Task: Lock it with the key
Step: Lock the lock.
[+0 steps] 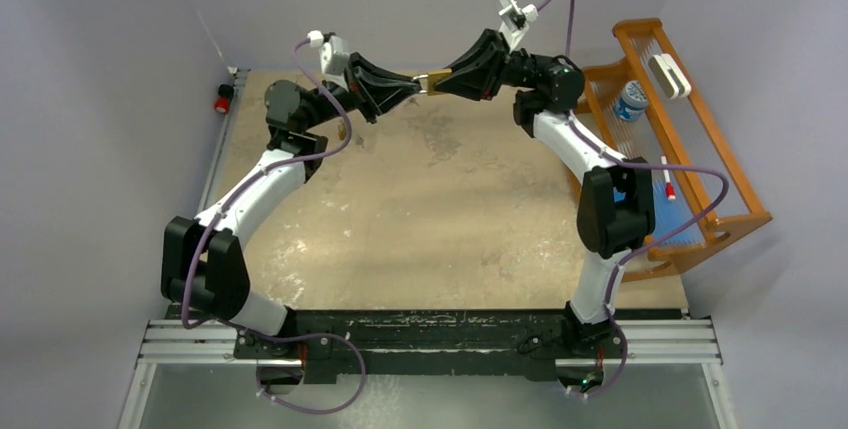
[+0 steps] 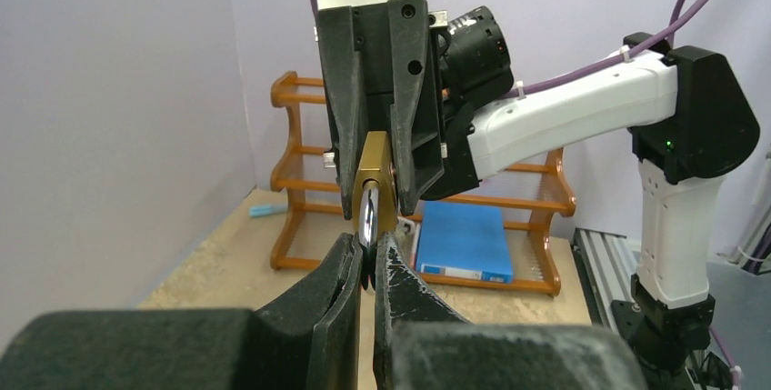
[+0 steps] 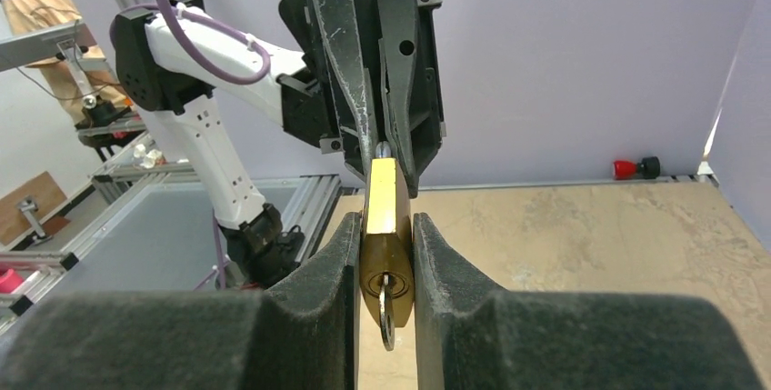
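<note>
Clenched right jaws hold the brass padlock (image 3: 386,222) with key (image 3: 388,317) inserted, while left jaws pinch its shackle (image 2: 367,215).

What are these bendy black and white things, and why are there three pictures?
They are two robot arms bolted to a table. One camera looks down from above. The other two sit on the wrists, so each sees its own fingers. The arms meet in the air. The right gripper squeezes a brass padlock with a key in its bottom. The left gripper pinches the padlock's shiny metal loop. A wooden rack stands at the table's right edge.
</note>
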